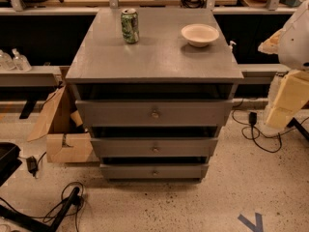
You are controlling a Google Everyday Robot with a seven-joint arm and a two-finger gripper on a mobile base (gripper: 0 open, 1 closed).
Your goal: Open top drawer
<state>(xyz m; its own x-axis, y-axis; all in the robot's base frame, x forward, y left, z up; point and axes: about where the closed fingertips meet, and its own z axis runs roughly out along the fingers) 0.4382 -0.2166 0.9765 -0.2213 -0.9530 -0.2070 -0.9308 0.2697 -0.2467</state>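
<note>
The top drawer (116, 114) spans the frame's centre, long axis left to right; the gripper (284, 105) hangs at the right edge (open), so the brass knob (155, 113) lies leftward of it.

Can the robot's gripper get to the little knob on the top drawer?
Probably yes. The gripper hangs at the right edge, apart from the cabinet, and nothing stands in front of the knob of the top drawer. The soda can and bowl sit on top, out of the way.
</note>
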